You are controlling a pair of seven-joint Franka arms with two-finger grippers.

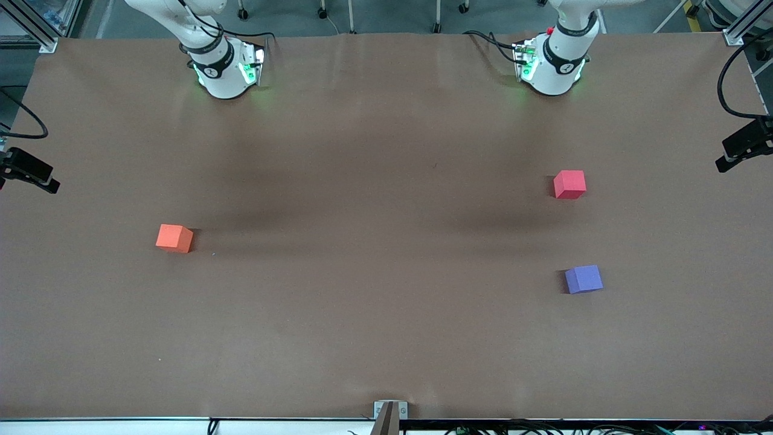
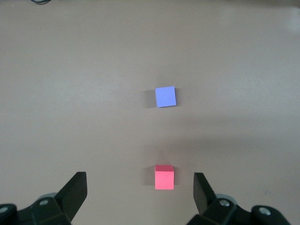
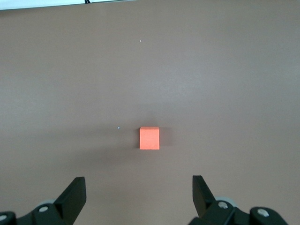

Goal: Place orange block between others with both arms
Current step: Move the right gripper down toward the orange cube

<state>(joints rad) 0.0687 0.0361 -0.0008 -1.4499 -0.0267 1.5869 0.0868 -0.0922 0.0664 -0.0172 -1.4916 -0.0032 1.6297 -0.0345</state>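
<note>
While raised, left claw (image 2: 139, 194) gaping, right claw (image 3: 139, 194) gaping

Orange block (image 1: 174, 237) alone toward right arm's end, red-pink cube (image 1: 569, 184) and purple cube (image 1: 583, 279) apart

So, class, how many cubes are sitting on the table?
3. The orange cube sits alone toward the right arm's end. The red-pink cube and purple cube sit toward the left arm's end, the purple one nearer the front camera. None seems hidden.
</note>
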